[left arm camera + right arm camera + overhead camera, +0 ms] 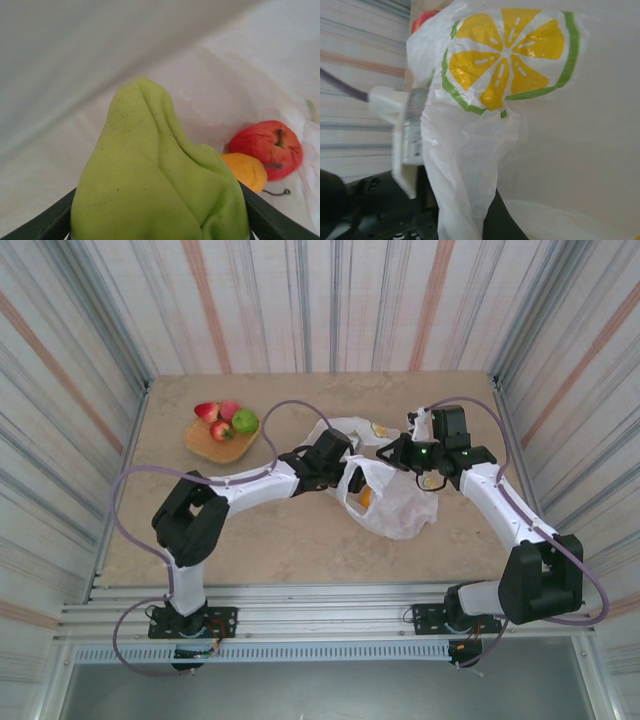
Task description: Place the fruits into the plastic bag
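The left gripper (pixel 160 227), clamped on a green fruit (pixel 150 165), was inside the bag (pixel 225 75), with a red apple (pixel 267 147) and an orange fruit (pixel 245 171) just ahead of it. The right gripper (pixel 467 220) pinched the bag's edge. Other fruits (pixel 230 418) lay on the tray (pixel 203 447), well behind the left gripper.

White-shelled left arm (pixel 250 485) carrying chunky black joint housings at shoulder, elbow, wrist. White-shelled right arm (pixel 500 502) matching, black blocks at joints. Thin mauve cable (pixel 113 505) looping off left arm; second mauve cable (pixel 600 585) arcing off right. Small green lights (pixel 425 451) glowing on right wrist. Black base plates (pixel 190 623) sitting bolted on silver rail (pixel 320 620). Black left tool (pixel 160 220) showing dark slanted fingers (pixel 47 222).
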Controlling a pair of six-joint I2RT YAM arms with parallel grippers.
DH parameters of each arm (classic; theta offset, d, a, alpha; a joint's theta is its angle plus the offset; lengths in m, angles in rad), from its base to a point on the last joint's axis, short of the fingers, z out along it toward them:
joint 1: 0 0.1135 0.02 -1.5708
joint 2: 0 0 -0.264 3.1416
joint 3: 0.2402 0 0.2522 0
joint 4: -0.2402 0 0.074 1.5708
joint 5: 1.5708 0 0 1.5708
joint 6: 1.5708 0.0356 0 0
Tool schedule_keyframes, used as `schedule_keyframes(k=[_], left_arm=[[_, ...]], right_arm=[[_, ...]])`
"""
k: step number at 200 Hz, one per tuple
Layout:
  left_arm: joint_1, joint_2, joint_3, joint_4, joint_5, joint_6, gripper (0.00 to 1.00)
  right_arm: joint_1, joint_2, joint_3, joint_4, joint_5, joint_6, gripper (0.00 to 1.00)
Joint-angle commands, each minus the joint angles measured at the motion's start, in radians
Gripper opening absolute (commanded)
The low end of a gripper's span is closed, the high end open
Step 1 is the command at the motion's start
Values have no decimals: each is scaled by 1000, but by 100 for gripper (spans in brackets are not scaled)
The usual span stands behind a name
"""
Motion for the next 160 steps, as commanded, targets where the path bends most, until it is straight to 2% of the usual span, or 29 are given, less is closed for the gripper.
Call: schedule_keyframes(k=[1, 111, 160], left_arm=[[-10, 30, 49, 67, -31, -79, 66], [-10, 51, 56, 76, 1, -62, 80], [-10, 2, 46, 56, -2, -28, 82]], right_arm=[[6, 12, -6, 13, -23, 20, 0], [6, 13, -9, 4, -21, 2, 0], [4, 4, -9, -18, -9, -20, 0]])
